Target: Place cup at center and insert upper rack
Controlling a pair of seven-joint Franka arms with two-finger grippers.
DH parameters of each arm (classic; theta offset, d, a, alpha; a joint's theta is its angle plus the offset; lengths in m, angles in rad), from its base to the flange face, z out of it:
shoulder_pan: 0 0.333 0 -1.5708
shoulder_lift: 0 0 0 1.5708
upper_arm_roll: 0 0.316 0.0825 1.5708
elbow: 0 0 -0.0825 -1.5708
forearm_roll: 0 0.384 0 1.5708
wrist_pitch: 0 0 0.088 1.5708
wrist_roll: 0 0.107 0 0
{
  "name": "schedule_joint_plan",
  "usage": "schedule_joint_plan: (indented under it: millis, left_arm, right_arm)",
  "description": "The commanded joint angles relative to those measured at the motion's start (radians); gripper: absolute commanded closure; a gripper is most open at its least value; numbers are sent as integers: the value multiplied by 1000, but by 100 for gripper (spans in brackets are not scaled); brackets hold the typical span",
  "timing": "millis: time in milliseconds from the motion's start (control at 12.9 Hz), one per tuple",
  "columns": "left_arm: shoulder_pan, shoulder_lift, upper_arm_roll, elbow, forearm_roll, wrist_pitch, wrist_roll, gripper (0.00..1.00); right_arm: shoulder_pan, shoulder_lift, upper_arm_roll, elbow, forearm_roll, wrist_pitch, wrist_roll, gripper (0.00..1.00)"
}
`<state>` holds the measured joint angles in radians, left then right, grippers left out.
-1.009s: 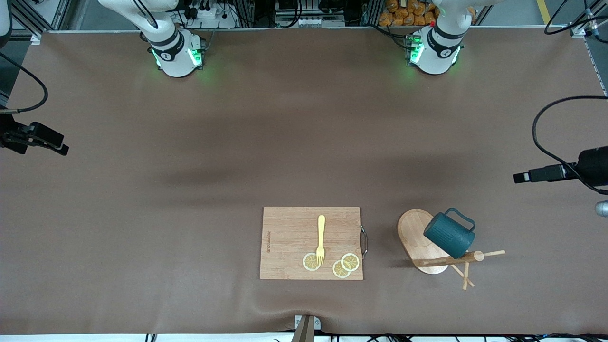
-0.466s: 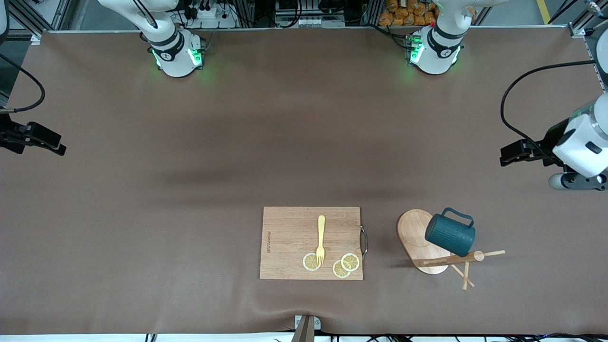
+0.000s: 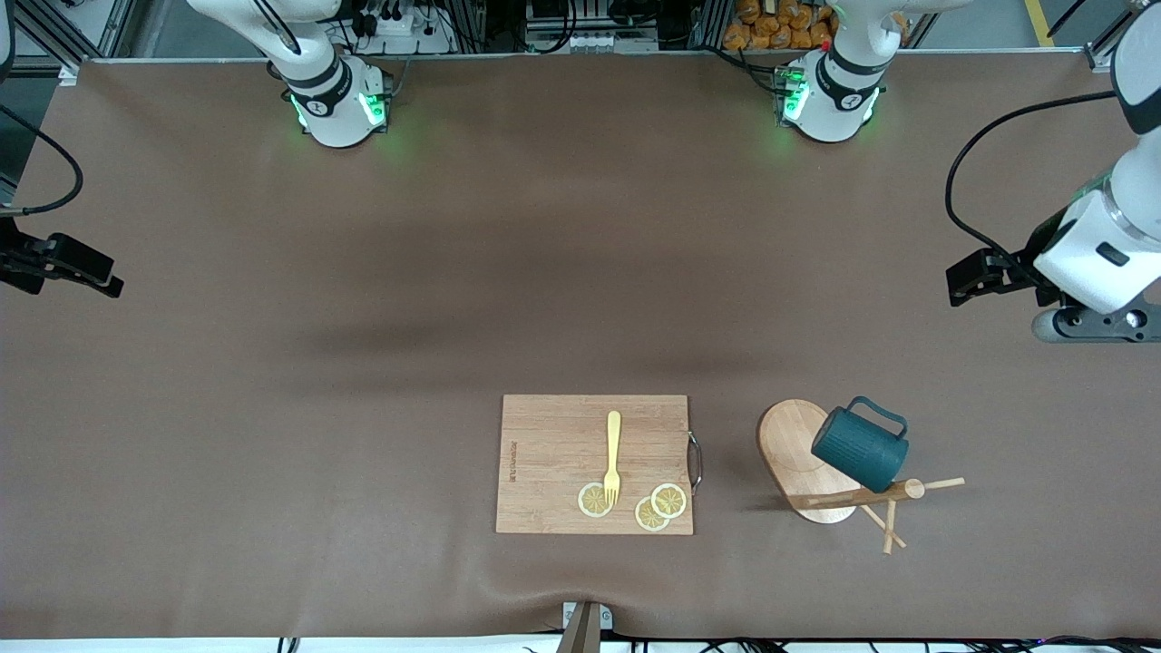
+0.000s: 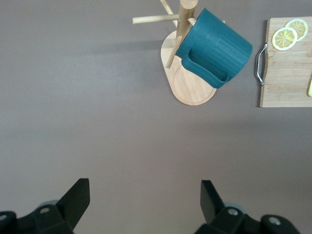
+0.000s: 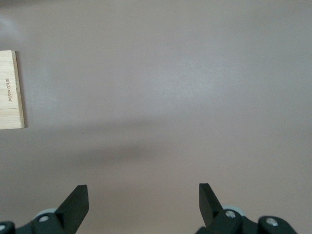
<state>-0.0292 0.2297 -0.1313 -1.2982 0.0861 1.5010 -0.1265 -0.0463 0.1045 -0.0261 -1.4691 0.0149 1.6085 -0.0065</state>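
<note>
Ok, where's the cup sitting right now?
The cup hangs on a peg of the upper rack, over its oval base, toward the left arm's end of the table beside the cutting board. Neither gripper touches it.

A robotics lab: arm bases (image 3: 337, 100) bolted by a brown-covered table (image 3: 363, 317), cabling around.

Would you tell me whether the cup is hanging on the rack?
Yes: the cup hangs tilted on a peg of the upper rack.
</note>
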Motion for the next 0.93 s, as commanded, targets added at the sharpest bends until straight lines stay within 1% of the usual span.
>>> schedule_joint_plan:
  millis: [0,233,310,543,698,853]
  left_arm:
    - [6,-50,-4,-56,11,13,-10,0]
    - [11,-58,-5,-56,-5,13,-10,0]
    - [12,-75,-5,-65,-22,13,-10,0]
    - [12,-142,-5,-145,-26,13,-10,0]
    - [15,-187,-4,-199,-55,13,-15,0]
    - [17,-199,-4,-210,-59,13,-15,0]
  right_arm:
    - [-9,14,5,12,-1,2,5,0]
    - [-3,23,5,12,8,2,7,0]
    - [-1,30,5,13,10,2,8,0]
    - [0,30,6,27,10,2,0,0]
    - [5,29,8,38,11,1,0,0]
    - [5,29,8,65,11,1,0,0]
